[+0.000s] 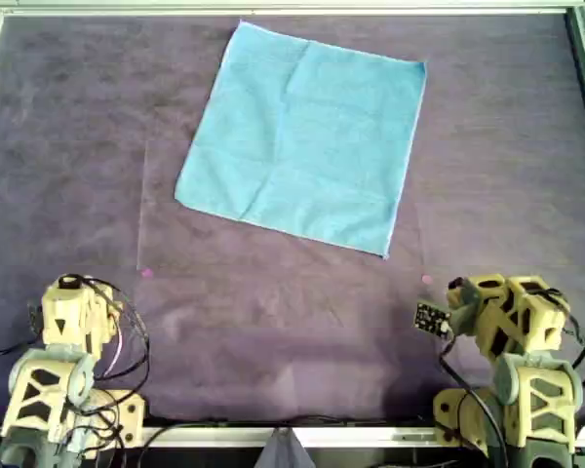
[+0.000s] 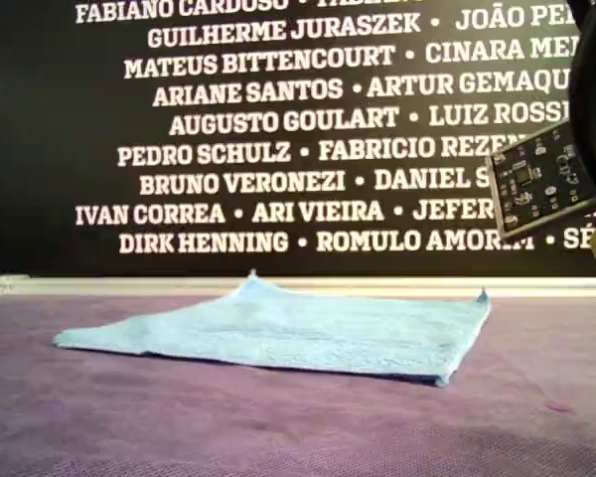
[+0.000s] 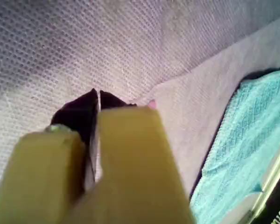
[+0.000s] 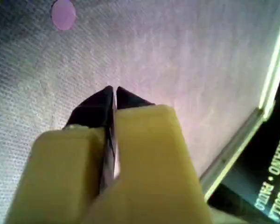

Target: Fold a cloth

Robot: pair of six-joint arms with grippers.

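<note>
The cloth lies flat, unfolded, toward the overhead view's top, rotated so one corner points bottom-right. My left gripper and right gripper are both clenched empty, well apart from it.

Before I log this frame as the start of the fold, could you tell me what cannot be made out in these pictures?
- Underside of the cloth: it lies flat on the purple table covering, hidden in every view.
- Exterior view: most of both arms is out of frame; only part of one wrist, with a circuit board, intrudes at the exterior view's right, cut by the edge.
- Left wrist view: the cloth is cut off by the frame edge, blurred.
- Right wrist view: no cloth visible; the right tool fills the foreground.
</note>
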